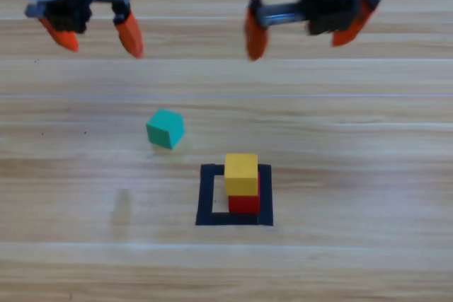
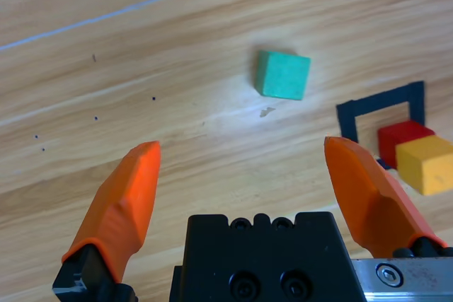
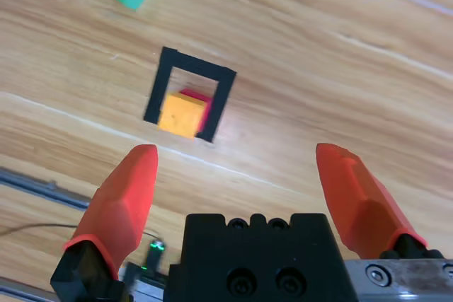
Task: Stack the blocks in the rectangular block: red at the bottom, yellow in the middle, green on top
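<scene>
The yellow cube [image 1: 241,174] sits on top of the red cube [image 1: 245,203] inside the black tape rectangle [image 1: 207,199] near the table's middle. The teal-green cube [image 1: 165,129] lies alone on the wood, up and to the left of the rectangle. My left gripper [image 1: 101,37] hangs open at the top left, above the green cube [image 2: 282,74] and apart from it. At the top right my right gripper [image 1: 304,33] is open too, holding nothing. The right wrist view shows the yellow cube [image 3: 182,114] covering most of the red cube [image 3: 196,96] in the tape rectangle [image 3: 158,86].
Bare wooden planks run across the table on all sides of the rectangle. A dark rail and a thin cable [image 3: 42,190] lie along the table's edge in the right wrist view.
</scene>
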Tool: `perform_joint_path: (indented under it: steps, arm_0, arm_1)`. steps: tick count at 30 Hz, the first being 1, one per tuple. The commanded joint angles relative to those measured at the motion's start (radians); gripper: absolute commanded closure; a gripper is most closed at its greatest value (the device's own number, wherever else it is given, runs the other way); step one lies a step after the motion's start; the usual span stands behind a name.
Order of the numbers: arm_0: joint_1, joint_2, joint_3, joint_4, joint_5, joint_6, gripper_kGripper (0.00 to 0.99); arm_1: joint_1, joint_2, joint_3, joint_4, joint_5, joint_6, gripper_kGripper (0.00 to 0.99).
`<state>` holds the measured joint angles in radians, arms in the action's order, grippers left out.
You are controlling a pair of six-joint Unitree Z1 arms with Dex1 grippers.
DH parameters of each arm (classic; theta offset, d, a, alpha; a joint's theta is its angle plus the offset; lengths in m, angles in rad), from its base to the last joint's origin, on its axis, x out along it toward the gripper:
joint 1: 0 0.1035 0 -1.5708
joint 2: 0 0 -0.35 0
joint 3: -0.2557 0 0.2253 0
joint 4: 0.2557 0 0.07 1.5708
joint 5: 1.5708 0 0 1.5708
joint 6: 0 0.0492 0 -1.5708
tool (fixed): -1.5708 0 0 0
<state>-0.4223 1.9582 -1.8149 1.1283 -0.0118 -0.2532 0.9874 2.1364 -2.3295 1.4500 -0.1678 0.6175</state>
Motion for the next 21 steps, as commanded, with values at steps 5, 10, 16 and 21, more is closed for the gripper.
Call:
perform_joint_path:
  steps: [5,10,16,21]
  arm_0:
    - [-0.121,0.219,-0.035,-0.010,0.056,-0.020,0.016]
    - [-0.158,0.254,-0.070,-0.010,0.055,-0.026,0.013]
    - [-0.171,0.286,-0.083,-0.010,0.061,-0.035,0.014]
    - [-0.171,0.324,-0.093,-0.010,0.082,-0.046,0.019]
  arm_1:
    - [-0.191,-0.744,1.253,-1.106,0.418,-0.467,0.011]
    - [-0.190,-0.799,1.296,-1.047,0.402,-0.593,0.013]
    - [-0.190,-0.880,1.277,-0.951,0.406,-0.700,0.011]
    - [-0.190,-0.836,1.271,-0.951,0.436,-0.723,0.011]
